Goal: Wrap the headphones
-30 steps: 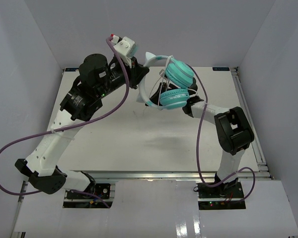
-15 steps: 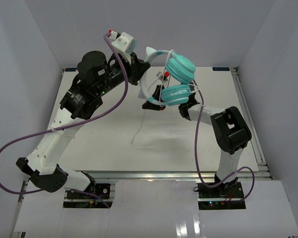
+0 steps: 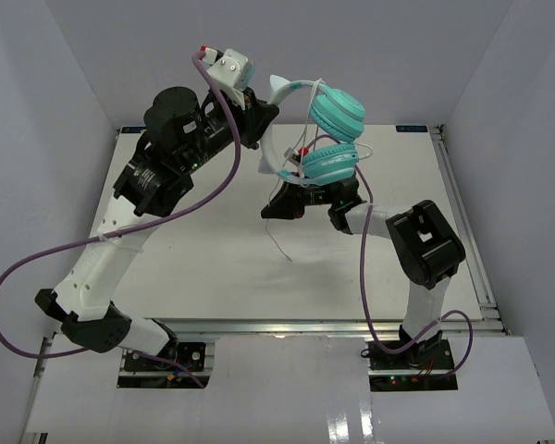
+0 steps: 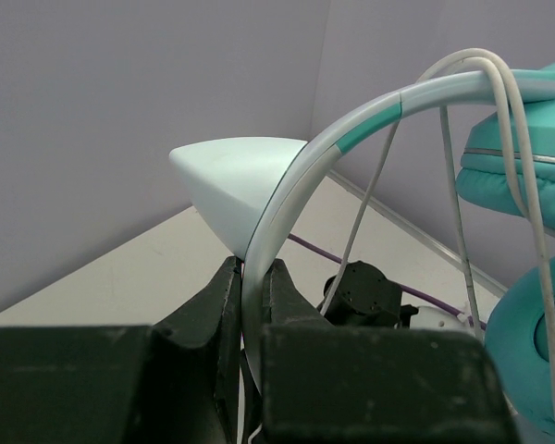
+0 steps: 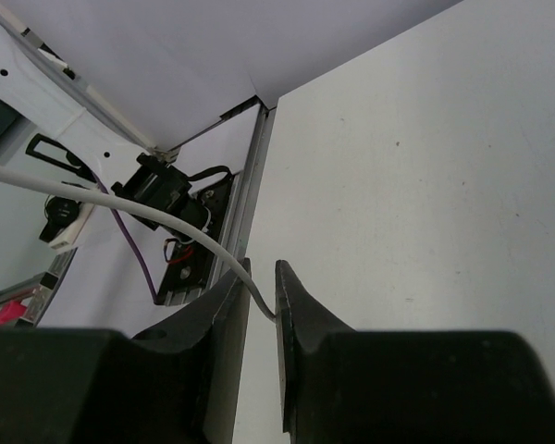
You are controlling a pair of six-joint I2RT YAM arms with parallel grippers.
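Matte white table [image 3: 213, 268] underneath, and the headphones [image 3: 336, 114] are hoisted in the air over its far half, not touching it. The two round, padded teal ear cups [image 3: 329, 163] sit one above the other (soft leatherette look). Left gripper [image 4: 254, 277] has its black fingers squeezed onto the smooth curved headband [image 4: 291, 190], right by a pointy pale mint ear [image 4: 227, 171]. Right gripper [image 5: 262, 289] pinches the thin white cord [image 5: 120, 205], with the tail end dangling loose.

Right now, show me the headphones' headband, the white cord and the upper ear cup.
headband [image 4: 287, 185], left wrist view, pale curved stretch.
white cord [image 5: 92, 194], right wrist view, middle of its run.
upper ear cup [image 3: 338, 113], top view, teal shell.
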